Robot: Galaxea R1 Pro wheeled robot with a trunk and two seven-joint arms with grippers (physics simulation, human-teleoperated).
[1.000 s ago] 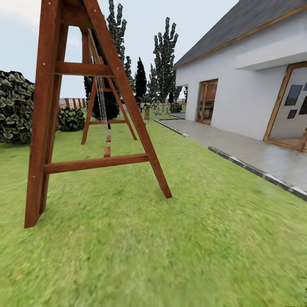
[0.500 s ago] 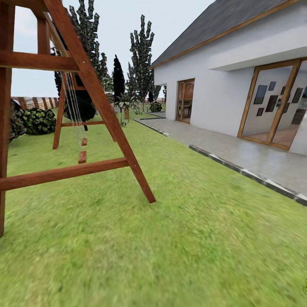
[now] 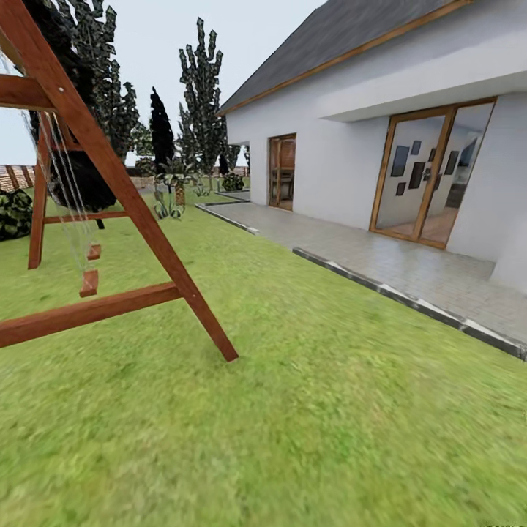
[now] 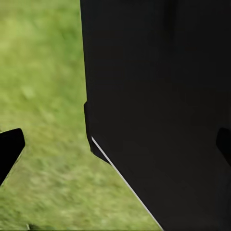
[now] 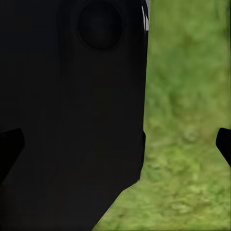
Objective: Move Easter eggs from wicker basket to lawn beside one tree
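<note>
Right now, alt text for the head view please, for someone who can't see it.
A mottled green lawn fills the foreground, with a red-brown wooden swing frame standing on it at the left. At the right, a white house with wood-framed glass doors sits behind a grey paved strip; tall trees and a black cypress stand behind.

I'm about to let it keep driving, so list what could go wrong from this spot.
1. The wooden swing frame stands close on the left; its slanted leg meets the lawn near the robot, so the base could clip it.
2. The raised paving kerb runs along the right; a wheel might catch it.
3. With both wrist views facing dark robot body and grass, the search for the basket may run long.
</note>
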